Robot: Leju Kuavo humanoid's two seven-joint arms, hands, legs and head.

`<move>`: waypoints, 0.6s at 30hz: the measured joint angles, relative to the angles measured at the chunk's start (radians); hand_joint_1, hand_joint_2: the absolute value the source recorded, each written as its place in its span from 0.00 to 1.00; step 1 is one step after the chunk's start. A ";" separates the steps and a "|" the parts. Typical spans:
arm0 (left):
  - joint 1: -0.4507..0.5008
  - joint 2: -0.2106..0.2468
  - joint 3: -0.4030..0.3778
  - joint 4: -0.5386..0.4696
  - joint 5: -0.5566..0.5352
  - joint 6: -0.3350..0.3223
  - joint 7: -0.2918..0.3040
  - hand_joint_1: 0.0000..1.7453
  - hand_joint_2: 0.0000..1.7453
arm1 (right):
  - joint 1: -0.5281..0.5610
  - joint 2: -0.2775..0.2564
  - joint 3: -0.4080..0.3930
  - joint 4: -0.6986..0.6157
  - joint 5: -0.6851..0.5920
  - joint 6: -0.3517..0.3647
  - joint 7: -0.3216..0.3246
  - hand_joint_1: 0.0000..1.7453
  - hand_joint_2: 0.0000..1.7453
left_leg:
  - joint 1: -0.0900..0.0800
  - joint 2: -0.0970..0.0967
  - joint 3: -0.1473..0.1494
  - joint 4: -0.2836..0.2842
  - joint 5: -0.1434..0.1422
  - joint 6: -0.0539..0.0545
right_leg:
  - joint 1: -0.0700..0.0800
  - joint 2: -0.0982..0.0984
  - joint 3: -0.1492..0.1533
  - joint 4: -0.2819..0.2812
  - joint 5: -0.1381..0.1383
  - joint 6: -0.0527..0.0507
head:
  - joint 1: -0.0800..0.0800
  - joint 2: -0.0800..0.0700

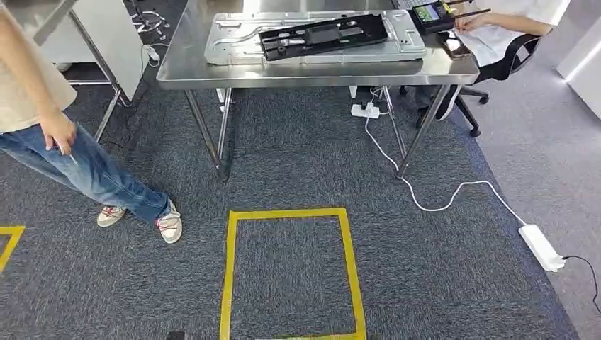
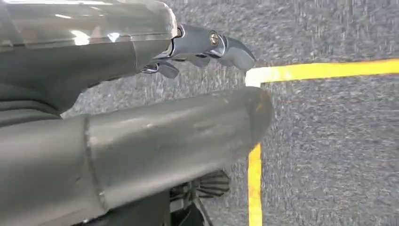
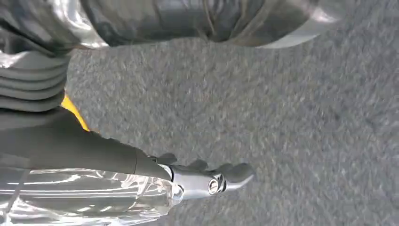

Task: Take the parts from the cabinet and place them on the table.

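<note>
While both robot hands, left robot hand (image 2: 207,47) and right robot hand (image 3: 207,181), hang empty with fingers loosely apart, one steel worktop (image 1: 212,71) carries two parts. One long black part (image 1: 326,35) lies on one flat silver panel (image 1: 234,42).

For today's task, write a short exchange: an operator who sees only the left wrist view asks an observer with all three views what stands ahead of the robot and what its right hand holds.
Operator: I see grey carpet and yellow tape. What is ahead of the robot?
Observer: A steel table, with a black part lying on a grey metal panel on top of it.
Operator: And the right hand?
Observer: The right hand hangs over the carpet and holds nothing.
</note>
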 joint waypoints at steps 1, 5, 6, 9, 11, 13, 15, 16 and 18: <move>0.003 -0.001 0.000 0.000 -0.005 0.000 0.000 0.00 0.00 | 0.000 0.004 0.000 0.001 0.000 0.012 -0.009 0.00 0.00 | 0.005 0.009 -0.001 -0.003 0.012 0.001 | -0.007 0.006 -0.009 0.019 -0.028 0.004 | 0.001 0.000; 0.007 -0.001 0.000 0.000 -0.014 0.002 0.006 0.00 0.00 | 0.005 0.013 -0.013 0.005 -0.007 0.061 -0.037 0.00 0.00 | 0.006 0.010 -0.051 0.018 0.035 0.009 | -0.021 0.011 -0.100 0.300 -0.206 0.023 | 0.000 0.000; 0.007 -0.002 0.000 0.000 -0.015 0.002 0.006 0.00 0.00 | 0.006 0.014 -0.013 0.006 -0.002 0.071 -0.047 0.00 0.00 | 0.008 0.010 -0.062 0.026 0.039 0.007 | -0.025 0.011 -0.095 0.314 -0.207 0.027 | 0.000 0.000; 0.007 -0.002 0.000 0.000 -0.018 0.007 0.013 0.00 0.00 | 0.005 0.018 -0.013 0.007 0.000 0.098 -0.064 0.00 0.00 | 0.016 0.009 -0.088 0.058 0.040 -0.003 | -0.036 0.010 0.054 0.114 -0.126 0.037 | 0.000 0.000; 0.005 -0.002 0.000 0.000 -0.022 0.010 0.014 0.00 0.00 | 0.003 0.023 -0.013 0.007 0.008 0.100 -0.067 0.00 0.00 | 0.009 0.009 -0.112 0.090 0.031 -0.020 | -0.030 0.015 0.099 0.025 -0.131 0.034 | 0.000 0.000; 0.006 -0.002 0.000 0.000 -0.023 0.010 0.015 0.00 0.00 | 0.006 0.025 -0.013 0.008 0.029 0.093 -0.069 0.00 0.00 | 0.009 0.007 -0.117 0.093 0.035 -0.028 | -0.031 0.015 0.090 0.036 -0.130 0.016 | -0.001 0.000; 0.007 -0.002 0.000 0.000 -0.024 0.011 0.017 0.00 0.00 | 0.007 0.029 -0.013 0.010 0.044 0.090 -0.071 0.00 0.00 | 0.013 0.007 -0.118 0.096 0.036 -0.038 | -0.031 0.015 0.087 0.030 -0.122 -0.002 | -0.001 0.000; 0.007 -0.002 0.000 0.000 -0.024 0.011 0.018 0.00 0.00 | 0.005 0.035 -0.013 0.011 0.053 0.086 -0.070 0.00 0.00 | 0.017 0.003 -0.125 0.111 0.017 -0.044 | -0.032 0.012 0.087 0.029 -0.118 -0.009 | -0.001 0.000; 0.007 -0.002 0.000 0.000 -0.027 0.011 0.019 0.00 0.00 | 0.004 0.036 -0.013 0.011 0.059 0.082 -0.069 0.00 0.00 | 0.019 0.001 -0.172 0.224 -0.062 -0.054 | -0.031 0.011 0.077 0.028 -0.111 -0.020 | -0.001 0.000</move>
